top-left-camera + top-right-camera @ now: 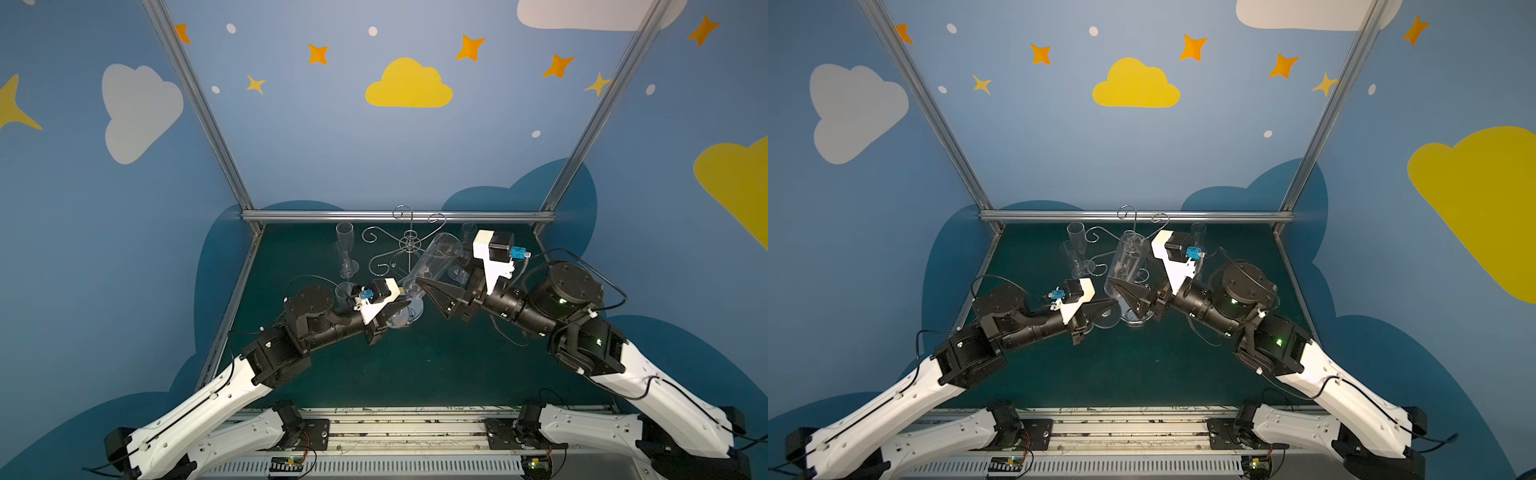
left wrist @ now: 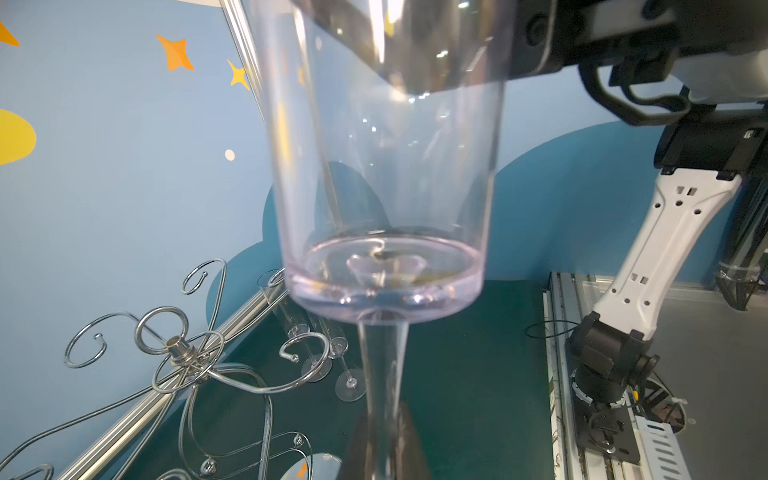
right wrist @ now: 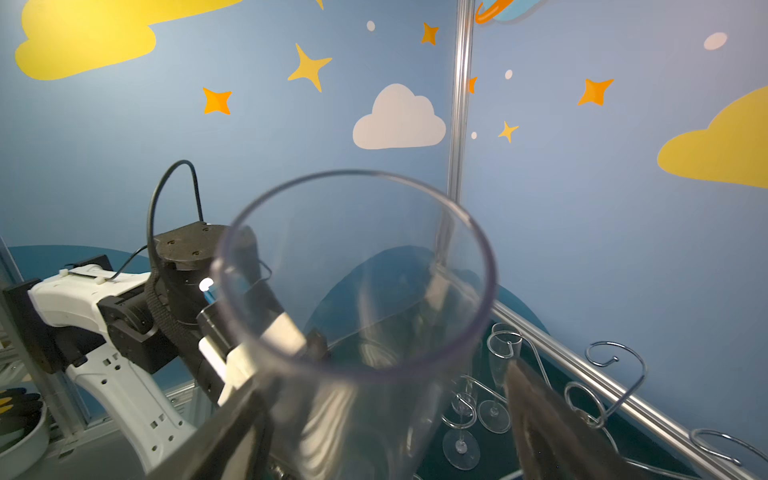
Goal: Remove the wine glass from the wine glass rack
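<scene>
Blue walls with clouds and stars enclosed a dark green desk (image 1: pixel 415 374). Above it the glass (image 1: pixel 436 259) hung tilted, just in front of the rack (image 1: pixel 409 243), its stem close to the scroll arms but apart from them. The left tool (image 2: pixel 384 453) pinched the stem. The right tool (image 3: pixel 386 432) stood spread around the bowl, contact unclear. Two flutes (image 1: pixel 345 249) stood left of the rack, and another (image 1: pixel 468 230) stood behind the right wrist.
</scene>
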Controlling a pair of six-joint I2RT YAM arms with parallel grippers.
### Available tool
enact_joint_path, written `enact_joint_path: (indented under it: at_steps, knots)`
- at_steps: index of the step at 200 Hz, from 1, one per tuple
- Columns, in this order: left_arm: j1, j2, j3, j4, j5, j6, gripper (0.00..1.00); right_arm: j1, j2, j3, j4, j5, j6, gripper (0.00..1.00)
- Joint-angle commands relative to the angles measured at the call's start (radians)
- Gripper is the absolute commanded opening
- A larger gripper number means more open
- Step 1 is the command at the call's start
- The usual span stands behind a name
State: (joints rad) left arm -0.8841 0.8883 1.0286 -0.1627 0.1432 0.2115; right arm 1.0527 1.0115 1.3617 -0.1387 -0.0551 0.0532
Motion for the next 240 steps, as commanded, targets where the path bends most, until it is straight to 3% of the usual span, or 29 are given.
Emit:
enact_joint_path:
  at_steps: [1,67,94,120,157,194,240]
  knots:
    - [-0.006,-0.003,-0.007,-0.003,-0.035,0.032,0.03,-0.02,-0.002,0.019,0.051,-0.08,0.088,0.82]
    - [-0.018,0.012,-0.008,-0.015,-0.042,0.043,0.03,-0.048,0.004,-0.018,0.109,-0.115,0.148,0.62]
    - [-0.024,0.022,-0.005,-0.017,-0.042,0.049,0.03,-0.051,0.004,-0.025,0.107,-0.113,0.146,0.55]
    - [-0.029,0.029,-0.001,-0.023,-0.048,0.053,0.03,-0.054,0.001,-0.033,0.107,-0.111,0.142,0.4]
    - [-0.033,0.023,-0.002,-0.021,-0.054,0.048,0.04,-0.057,-0.01,-0.051,0.089,-0.091,0.118,0.31]
    - [-0.034,-0.001,-0.021,-0.004,-0.074,0.024,0.39,-0.057,-0.061,-0.128,0.108,-0.058,0.069,0.28]
    - [-0.034,-0.079,-0.073,0.027,-0.124,-0.023,0.6,-0.058,-0.169,-0.215,0.012,0.039,0.005,0.28]
